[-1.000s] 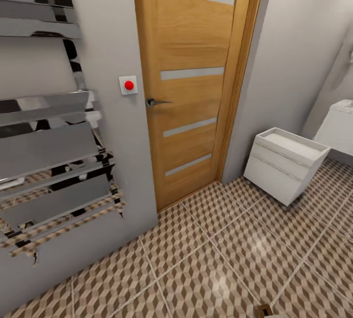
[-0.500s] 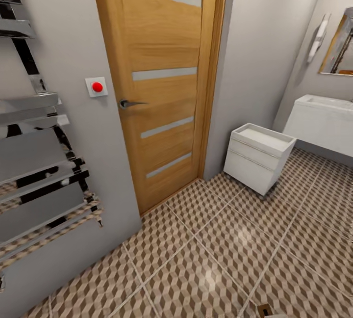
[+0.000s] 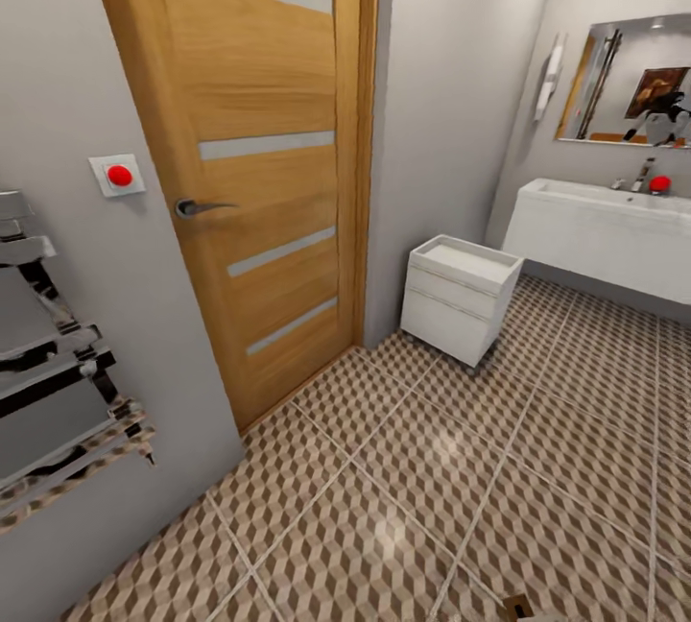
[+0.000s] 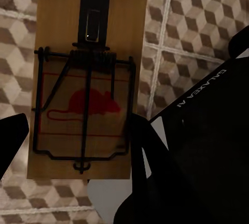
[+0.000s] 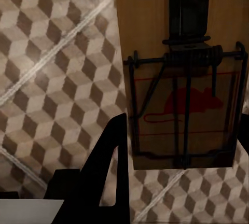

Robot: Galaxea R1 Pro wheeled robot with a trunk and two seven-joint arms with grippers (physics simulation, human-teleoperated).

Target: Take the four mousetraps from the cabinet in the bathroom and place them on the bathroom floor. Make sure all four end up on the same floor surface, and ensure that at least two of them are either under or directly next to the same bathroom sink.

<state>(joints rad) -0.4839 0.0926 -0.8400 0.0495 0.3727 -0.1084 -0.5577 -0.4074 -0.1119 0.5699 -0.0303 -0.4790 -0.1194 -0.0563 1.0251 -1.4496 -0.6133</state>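
Underfoot, cube-patterned brown and beige tiled bathroom floor (image 3: 432, 468). Beyond it, oak door (image 3: 259, 161); right of the door, wide white basin sink (image 3: 605, 228). Above the tiles, tan wooden mousetrap (image 4: 83, 94) clamped in left claw (image 4: 72, 136); second mousetrap (image 5: 184, 99) clamped in right claw (image 5: 181, 130).

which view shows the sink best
The head view: the sink stands at the right, a white basin with chrome tap and red ball under a mirror. The wrist views give nothing of it; each looks at a mousetrap over the bathroom floor.
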